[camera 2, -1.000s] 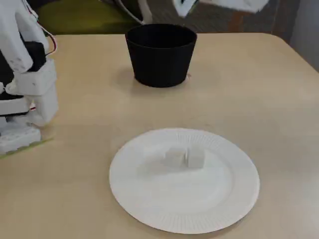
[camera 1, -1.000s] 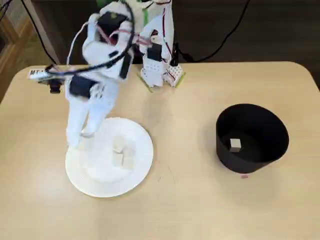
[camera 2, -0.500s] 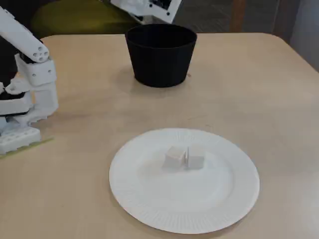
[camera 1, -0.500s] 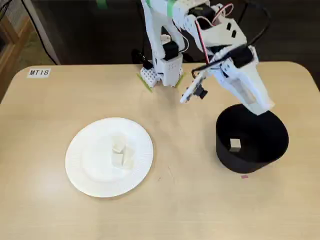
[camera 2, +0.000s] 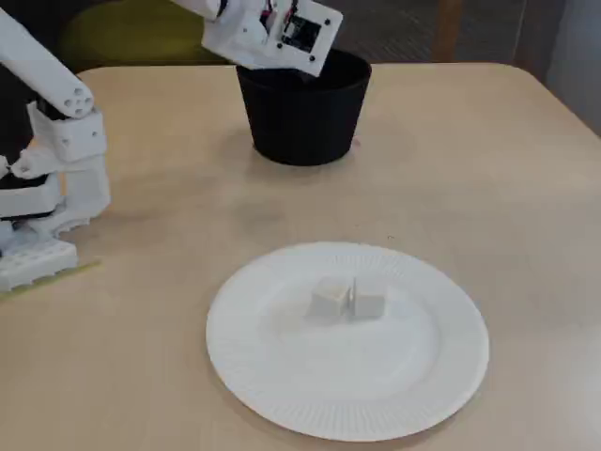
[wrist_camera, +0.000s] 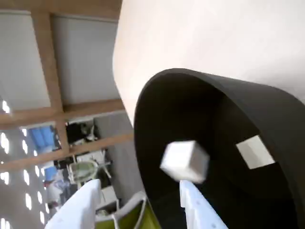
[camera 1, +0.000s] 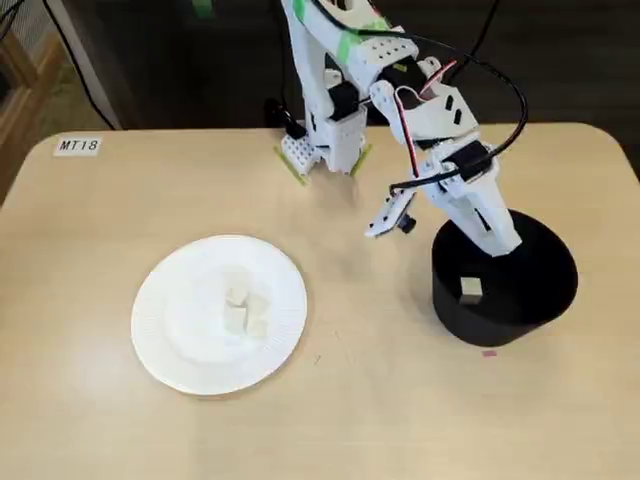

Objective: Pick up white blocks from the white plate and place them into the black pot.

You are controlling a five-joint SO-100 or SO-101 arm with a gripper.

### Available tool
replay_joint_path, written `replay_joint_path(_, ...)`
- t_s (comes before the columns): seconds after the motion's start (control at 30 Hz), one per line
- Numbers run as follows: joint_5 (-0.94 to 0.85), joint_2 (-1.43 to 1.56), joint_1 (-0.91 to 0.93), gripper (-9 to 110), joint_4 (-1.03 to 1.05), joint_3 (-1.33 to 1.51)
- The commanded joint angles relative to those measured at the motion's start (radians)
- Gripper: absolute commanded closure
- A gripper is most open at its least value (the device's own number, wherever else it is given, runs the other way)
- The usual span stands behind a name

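Right now your gripper (camera 1: 497, 240) hangs over the rim of the black pot (camera 1: 520, 300), on the side nearest the arm's base (camera 1: 322, 150) in a fixed view. From the wrist view, its 2 white fingers (wrist_camera: 200, 214) stand apart with a wide gap between them, and nothing is pinched there.

A white block (wrist_camera: 185, 161) shows blurred just above the finger tips in the wrist view, in front of the pot's dark inner wall (wrist_camera: 209, 124); you cannot tell from that picture whether it touches anything. A second white block (wrist_camera: 256, 151) lies flat on the pot's floor, farther in. In a fixed view you can make out 1 block (camera 1: 470, 290) on the pot floor, beside the gripper's tip.

Left of the pot in that same fixed view, and well apart from it, sits the white plate (camera 1: 165, 345) on the tan table (camera 1: 380, 400). Near the plate's middle you have a small cluster of cream blocks (camera 1: 243, 311); about 3 show there, touching or nearly so. In another fixed view, the plate (camera 2: 282, 395) is nearer the camera than the pot (camera 2: 305, 117), and only 2 blocks (camera 2: 349, 299) can be told apart, side by side.

A small label reading MT18 (camera 1: 78, 146) lies at the table corner beyond the plate. A tiny pink speck (camera 1: 488, 352) sits on the table just beside the pot's base.
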Motion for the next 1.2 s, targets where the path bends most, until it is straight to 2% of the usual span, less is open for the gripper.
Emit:
replay_joint_path(0.0, -0.021, -0.003, 0.017, 80, 0.035, -0.066)
replay_joint_path(0.1, -0.023, -0.046, 0.051, 103, 0.192, -0.183)
replay_joint_path(0.3, -0.1, -0.37, 0.213, 104, 0.782, -0.755)
replay_joint_path(0.4, -0.023, -0.482, 0.334, 104, 0.982, -0.979)
replay_joint_path(0.77, 0.364, -0.388, 0.831, 104, 1.23, -1.011)
replay_joint_path(0.87, 0.397, -0.408, 0.9, 104, 1.328, -0.976)
replay_joint_path(1.03, 0.342, -0.43, 0.991, 104, 1.333, -0.868)
replay_joint_path(1.17, 0.267, -0.448, 1.048, 83, 1.333, -0.834)
